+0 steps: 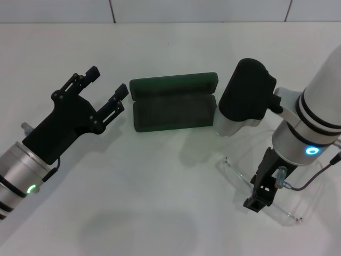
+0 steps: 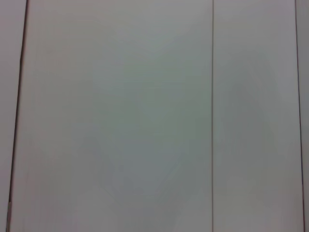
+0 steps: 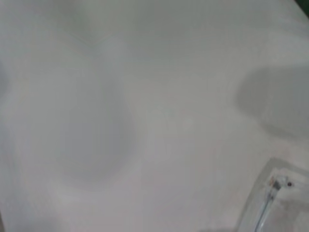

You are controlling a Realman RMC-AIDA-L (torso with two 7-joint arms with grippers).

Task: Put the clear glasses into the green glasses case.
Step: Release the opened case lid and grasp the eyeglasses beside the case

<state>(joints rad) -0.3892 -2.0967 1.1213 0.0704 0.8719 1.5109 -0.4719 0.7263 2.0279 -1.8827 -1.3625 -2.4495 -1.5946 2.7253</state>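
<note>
The green glasses case [image 1: 173, 106] lies open in the middle of the white table, lid [image 1: 173, 84] tipped back, dark lining empty. The clear glasses [image 1: 236, 172] lie on the table at the front right, about a hand's width from the case. My right gripper [image 1: 257, 200] points down over their middle, and the arm hides part of them. The right wrist view shows one hinged corner of the glasses [image 3: 275, 191]. My left gripper [image 1: 106, 85] hovers open and empty just left of the case. The left wrist view shows only a plain white surface.
The white table [image 1: 160, 186] stretches bare in front of the case and between the arms. A white tiled wall [image 1: 202, 9] runs along the far edge. The right arm's black wrist housing [image 1: 248, 90] hangs close over the case's right end.
</note>
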